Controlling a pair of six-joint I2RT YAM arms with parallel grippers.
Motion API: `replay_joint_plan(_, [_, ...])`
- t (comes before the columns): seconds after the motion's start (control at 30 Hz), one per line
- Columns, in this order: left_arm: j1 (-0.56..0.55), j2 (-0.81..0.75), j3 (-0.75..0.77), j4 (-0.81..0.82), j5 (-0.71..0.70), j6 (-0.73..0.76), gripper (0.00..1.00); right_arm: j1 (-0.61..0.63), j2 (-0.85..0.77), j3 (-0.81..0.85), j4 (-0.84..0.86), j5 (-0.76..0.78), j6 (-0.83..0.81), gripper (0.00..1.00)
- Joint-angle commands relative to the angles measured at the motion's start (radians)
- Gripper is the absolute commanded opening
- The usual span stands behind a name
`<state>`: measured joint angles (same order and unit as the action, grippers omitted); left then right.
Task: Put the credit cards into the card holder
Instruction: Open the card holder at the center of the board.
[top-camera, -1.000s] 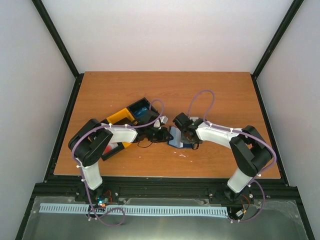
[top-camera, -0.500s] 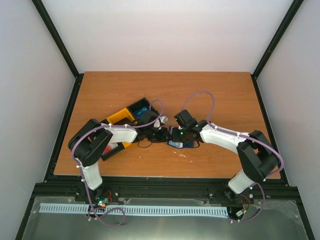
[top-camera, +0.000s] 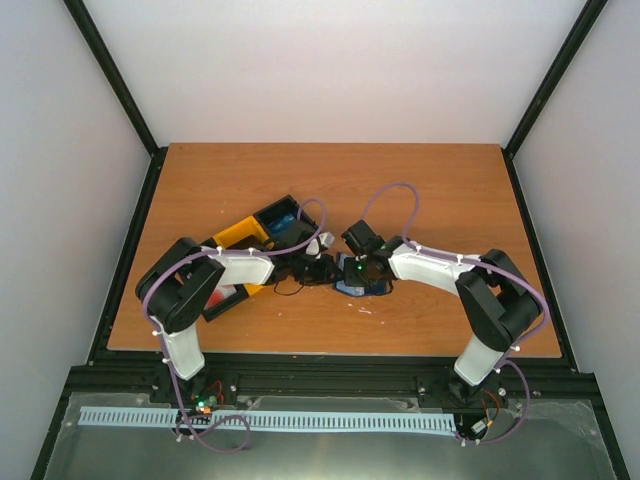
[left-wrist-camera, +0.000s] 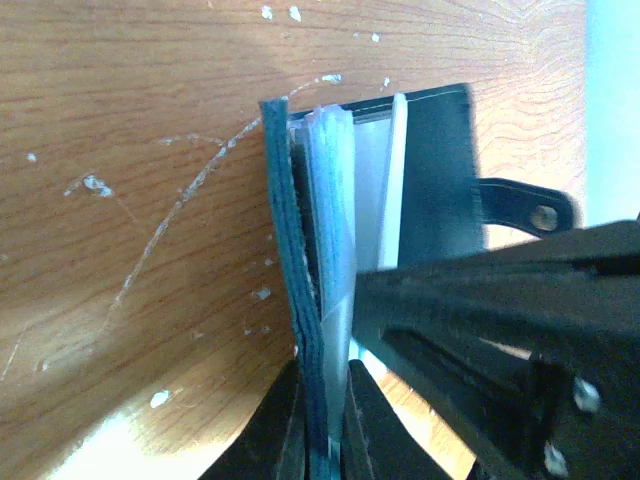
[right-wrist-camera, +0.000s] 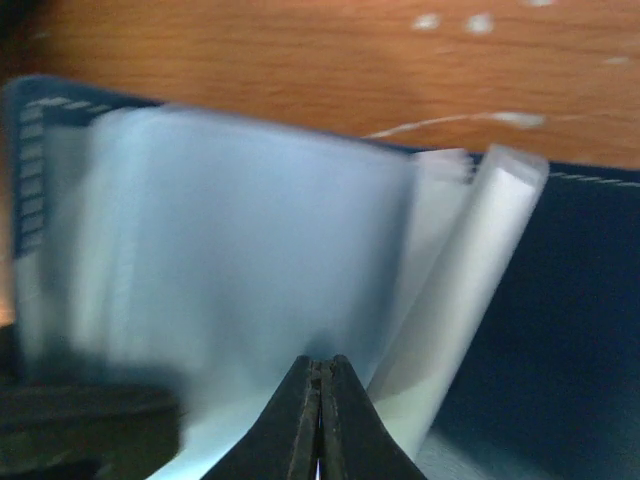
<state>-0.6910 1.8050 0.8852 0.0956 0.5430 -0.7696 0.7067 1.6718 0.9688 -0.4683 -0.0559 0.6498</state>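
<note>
The left gripper (left-wrist-camera: 322, 428) pinches the upright cover edge of the dark navy folding card holder (left-wrist-camera: 440, 160). The right gripper (right-wrist-camera: 320, 385), fingers pressed together, sits at its pale inner sleeves. The black-and-yellow plastic tray (top-camera: 245, 235) lies left of the holder; the brown wooden table (top-camera: 450, 190) extends beyond.

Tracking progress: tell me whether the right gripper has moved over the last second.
Yes: the right gripper has shifted slightly left, toward the black-and-yellow tray, staying over the card holder.

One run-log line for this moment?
left end effector: clamps card holder cover | right end effector: shut at its clear sleeves
</note>
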Motion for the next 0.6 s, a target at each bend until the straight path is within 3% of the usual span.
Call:
replay_joint_plan(0.0, [0.002, -0.042, 0.021, 0.013, 0.012, -0.005, 0.01, 0.013, 0.027, 0.027, -0.137, 0.262, 0.063, 0.03])
replay_joint_plan(0.33, [0.002, -0.041, 0.018, 0.009, 0.010, -0.005, 0.01, 0.013, 0.026, 0.031, -0.182, 0.377, 0.093, 0.08])
replay_joint_plan(0.57, [0.002, -0.041, 0.018, 0.009, 0.013, 0.000, 0.01, 0.013, -0.026, -0.027, 0.006, 0.160, -0.018, 0.14])
